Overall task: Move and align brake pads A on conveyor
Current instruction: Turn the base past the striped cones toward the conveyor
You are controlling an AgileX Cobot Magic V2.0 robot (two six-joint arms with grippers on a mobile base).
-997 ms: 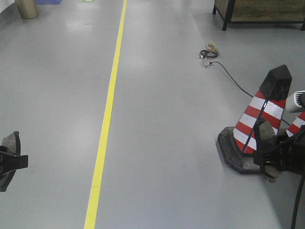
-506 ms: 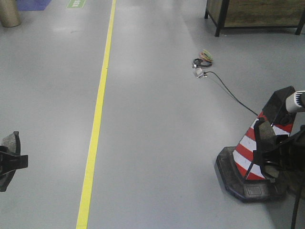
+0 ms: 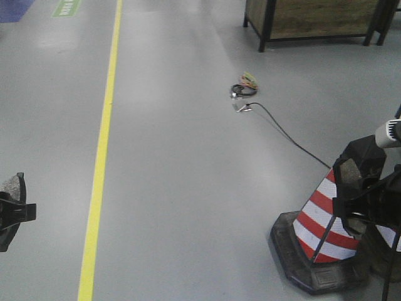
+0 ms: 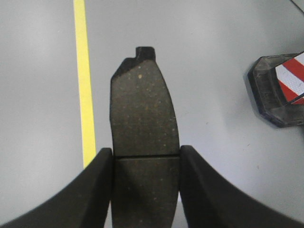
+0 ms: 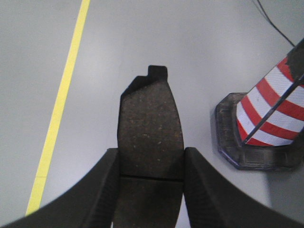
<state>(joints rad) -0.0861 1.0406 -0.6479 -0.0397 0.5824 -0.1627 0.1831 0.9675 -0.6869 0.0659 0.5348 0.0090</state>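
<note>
Brake pads A (image 4: 142,104) are only in transit: our left hand (image 4: 145,152) pinches one, our right hand (image 5: 151,152) another pad (image 5: 151,118), above the floor (image 3: 188,157); we see no conveyor, so placing and aligning are not yet done.

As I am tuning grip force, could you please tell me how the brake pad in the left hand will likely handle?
The brake pad looks stiff: it juts past the left hand without sagging. Its gritty face probably resists slipping. The fingers pinch only its side edges, so a bump might pivot it.
</note>
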